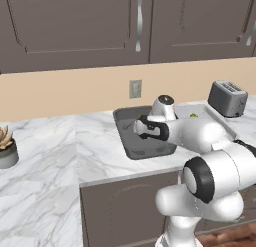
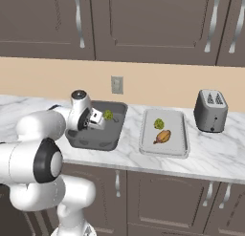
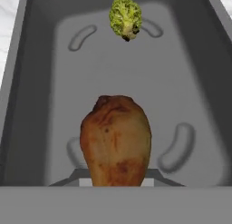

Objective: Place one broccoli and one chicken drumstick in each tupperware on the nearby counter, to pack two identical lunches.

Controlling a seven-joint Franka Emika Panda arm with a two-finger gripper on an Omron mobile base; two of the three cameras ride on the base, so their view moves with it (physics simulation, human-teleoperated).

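A dark brown chicken drumstick [image 3: 115, 139] fills the lower middle of the hand view, and my gripper [image 2: 97, 118] is shut on it, its fingertips showing on either side of the meat. It hangs over the dark grey, deep tupperware [image 2: 95, 143], where one broccoli [image 3: 125, 17] lies near the far wall. To the right on the counter [image 2: 210, 156] sits the pale, shallow tupperware [image 2: 177, 145], holding a second broccoli [image 2: 159, 123] and a golden-orange drumstick [image 2: 163, 136].
A silver toaster [image 2: 210, 110] stands at the right end of the marble top, close to the pale container. A small potted succulent [image 1: 6, 146] sits far left. A wall outlet [image 2: 116, 84] is behind the containers, with dark cabinets above and below.
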